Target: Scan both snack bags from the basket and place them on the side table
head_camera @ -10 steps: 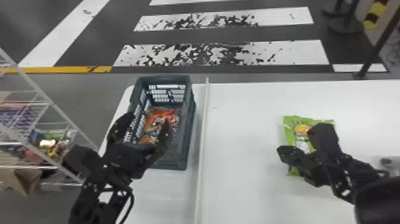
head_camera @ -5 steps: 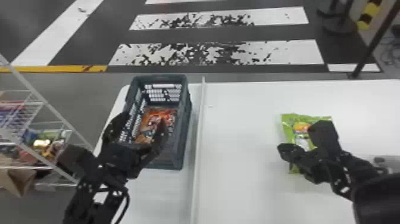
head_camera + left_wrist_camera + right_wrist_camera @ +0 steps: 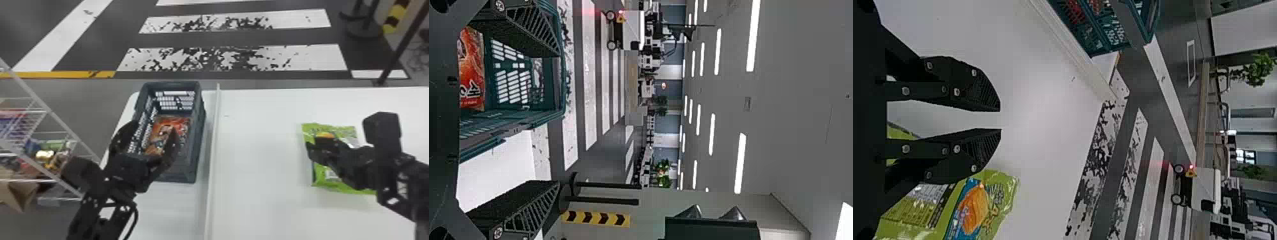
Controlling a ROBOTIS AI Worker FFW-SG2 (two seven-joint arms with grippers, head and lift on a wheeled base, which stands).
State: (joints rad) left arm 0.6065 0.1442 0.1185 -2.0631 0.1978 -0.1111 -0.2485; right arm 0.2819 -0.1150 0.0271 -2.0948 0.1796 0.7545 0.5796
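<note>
My left gripper (image 3: 153,129) is released, its two black fingers spread well apart with nothing between them; ribbed texture lines their inner faces. In the head view it lies across the near half of the basket (image 3: 178,172), one fingertip over the left wall and the other over the inside. I cannot tell whether either tip dips below the rim.

My right gripper (image 3: 311,148) is over the green snack bag (image 3: 346,130), also empty, with a narrow gap between its tapered fingers. I cannot tell if it touches the bag.

The basket is dark blue-green plastic, rectangular and deep, with slotted walls. Inside, toward its near part, is the red-orange snack bag (image 3: 159,131), glossy and creased, partly behind one of my left fingers. Its printed face is up; its long axis seems to run away from me and slant a little rightward at the far end.

The green bag lies flat on the white table (image 3: 255,153), right of a raised pale ridge (image 3: 213,143). Its film is shiny and crinkled, with an orange food picture on blue. It is nearly rectangular, its long axis running mostly away from me, the near end angled slightly right.

The table is smooth and matte. To the left stands a white wire rack (image 3: 48,110) with packets, and beyond the table worn white stripes (image 3: 319,57) cross the dark floor.
</note>
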